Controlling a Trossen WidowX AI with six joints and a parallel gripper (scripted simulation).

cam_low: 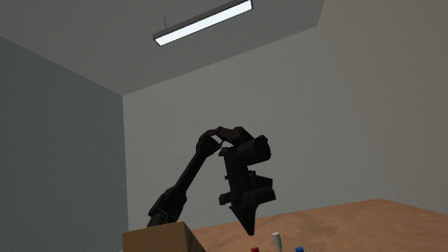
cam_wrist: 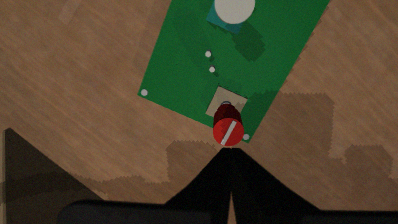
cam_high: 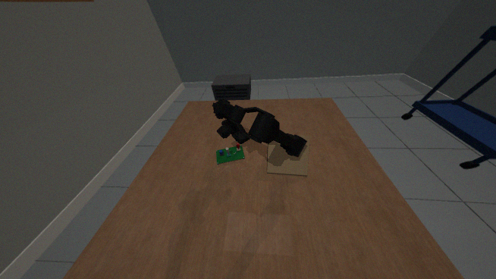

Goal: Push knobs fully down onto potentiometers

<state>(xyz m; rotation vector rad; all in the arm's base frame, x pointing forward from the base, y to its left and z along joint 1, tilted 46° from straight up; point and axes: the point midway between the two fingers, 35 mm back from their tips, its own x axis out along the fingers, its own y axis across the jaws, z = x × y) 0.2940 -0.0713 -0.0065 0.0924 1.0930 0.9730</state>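
Note:
The green circuit board (cam_high: 231, 157) (cam_wrist: 180, 70) stands on the table. A red knob (cam_high: 238, 145) (cam_low: 255, 249) (cam_wrist: 228, 132) with a white line on its top stands above a beige potentiometer (cam_wrist: 216, 104), with bare shaft showing between them. A white knob (cam_high: 227, 149) (cam_low: 277, 240) (cam_wrist: 235, 6) stands tall over a teal potentiometer (cam_wrist: 216, 19). A blue knob (cam_high: 221, 152) (cam_low: 299, 249) is at the board's other end, outside the wrist view. My gripper (cam_low: 251, 235) (cam_wrist: 230, 156) is shut and empty, above the board and close beside the red knob in the wrist view. In the top view the arm hides its fingertips.
A tan block (cam_high: 287, 170) (cam_low: 154, 240) stands on the wooden table (cam_high: 182, 227) beside the board, under the arm. Two small pale pins (cam_wrist: 208, 54) rise from the board between the red and white knobs. A grey cabinet (cam_high: 232, 86) and a blue-framed machine (cam_high: 466, 121) are beyond the table.

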